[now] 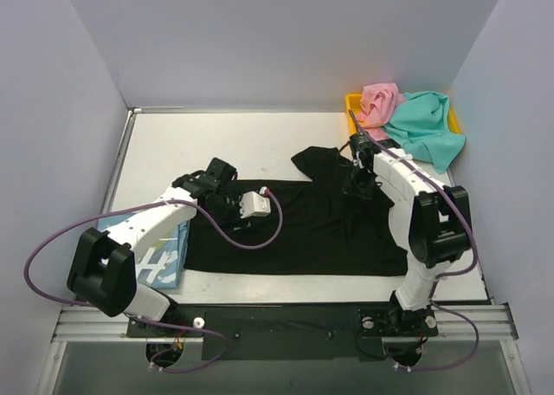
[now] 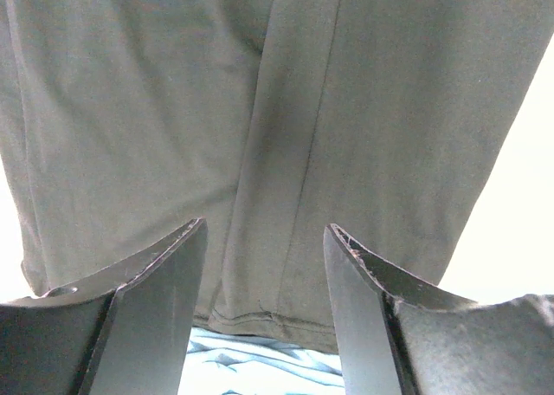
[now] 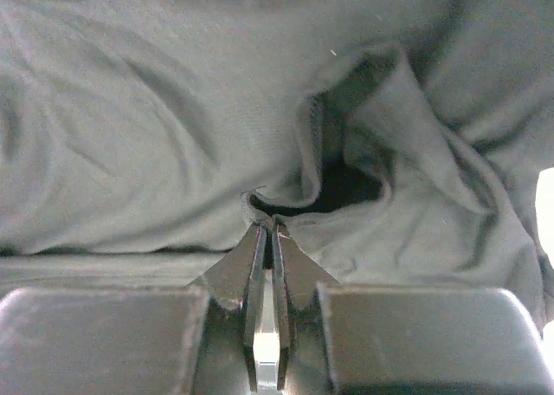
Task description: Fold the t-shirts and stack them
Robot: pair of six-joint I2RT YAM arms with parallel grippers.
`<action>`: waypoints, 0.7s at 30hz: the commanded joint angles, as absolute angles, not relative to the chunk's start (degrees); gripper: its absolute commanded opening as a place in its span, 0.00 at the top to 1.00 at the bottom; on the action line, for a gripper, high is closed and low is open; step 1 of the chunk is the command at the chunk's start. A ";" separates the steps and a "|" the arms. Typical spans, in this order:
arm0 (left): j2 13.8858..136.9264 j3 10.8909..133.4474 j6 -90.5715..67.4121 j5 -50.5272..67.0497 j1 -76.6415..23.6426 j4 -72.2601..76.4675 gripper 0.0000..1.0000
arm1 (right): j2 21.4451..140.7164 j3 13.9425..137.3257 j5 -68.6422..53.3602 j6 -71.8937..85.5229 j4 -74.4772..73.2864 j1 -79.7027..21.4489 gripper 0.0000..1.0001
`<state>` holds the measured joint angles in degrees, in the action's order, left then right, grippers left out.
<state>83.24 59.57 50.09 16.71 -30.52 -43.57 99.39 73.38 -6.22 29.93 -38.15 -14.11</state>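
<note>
Top external view: the black t-shirt (image 1: 320, 230) lies spread mid-bench — right hand (image 3: 267, 226) pinched tight on a fold near its far-right sleeve, left hand (image 2: 264, 235) wide above its left edge. Pink t-shirt (image 1: 378, 100) and teal t-shirt (image 1: 424, 128) lie heaped on the far-right corner's yellow tray (image 1: 351, 100).

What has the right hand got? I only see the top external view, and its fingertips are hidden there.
Observer: The right hand is shut, pinching a fold edge of the black t-shirt.
Operator: And the left hand?
Observer: The left hand is open over that shirt's hem, gripping nothing.
Operator: Anything beyond the hem?
Observer: The light blue t-shirt shows just past it, between the fingers.
</note>
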 commanded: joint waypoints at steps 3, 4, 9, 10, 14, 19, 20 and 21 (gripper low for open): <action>82.00 59.68 50.98 17.14 -29.62 -42.63 0.34 | 108.36 80.68 -9.14 29.62 -41.92 -16.78 1.00; 82.09 59.59 51.15 17.05 -29.45 -42.54 0.34 | 109.50 81.64 -10.01 29.36 -41.92 -17.31 1.00; 81.91 59.41 50.98 17.31 -29.27 -42.63 0.34 | 111.36 83.14 -13.00 26.38 -40.53 -18.81 0.98; 82.00 59.41 50.98 17.40 -29.27 -42.54 0.34 | 111.27 83.06 -14.49 25.93 -40.00 -19.24 0.96; 82.18 59.41 50.98 17.67 -29.27 -42.28 0.34 | 110.83 82.00 -19.76 22.33 -37.36 -19.69 0.82; 82.88 59.76 49.49 18.89 -29.27 -41.66 0.34 | 108.64 80.34 -25.49 16.10 -35.95 -19.51 0.55; 82.97 60.20 48.79 19.68 -29.27 -41.14 0.34 | 106.81 80.16 -25.66 15.39 -35.77 -19.08 0.51; 83.58 60.73 46.87 20.38 -29.27 -40.87 0.34 | 105.48 79.63 -25.66 14.25 -35.34 -18.64 0.50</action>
